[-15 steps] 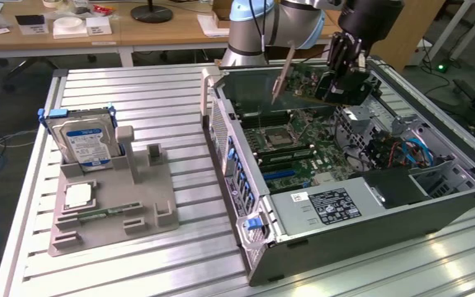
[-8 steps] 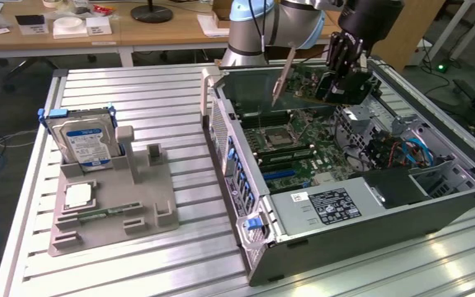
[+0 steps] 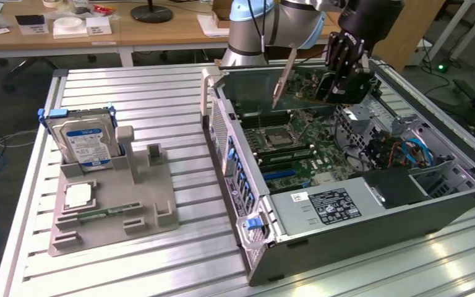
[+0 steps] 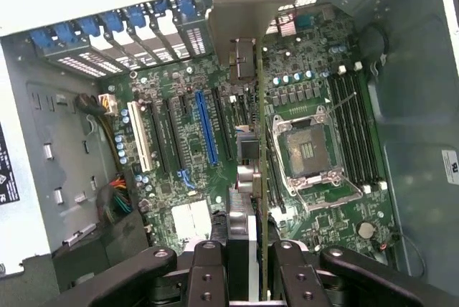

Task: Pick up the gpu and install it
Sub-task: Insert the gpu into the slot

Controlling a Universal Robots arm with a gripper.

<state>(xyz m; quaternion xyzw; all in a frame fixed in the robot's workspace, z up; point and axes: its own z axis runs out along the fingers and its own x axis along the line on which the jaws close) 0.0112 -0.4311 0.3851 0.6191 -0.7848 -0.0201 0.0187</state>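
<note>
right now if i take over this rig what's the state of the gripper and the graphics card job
Gripper: shut on the graphics card, which it holds on edge.
Where: the card hangs over the motherboard of the open computer case, above the slots and in none of them.
Done: card picked up and brought over the case.
Left: card not yet seated in a slot.
Other: the hard drive stands in the grey stand on the exterior view's left.

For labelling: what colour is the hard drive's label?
Blue and white label; exterior view shows it best.
</note>
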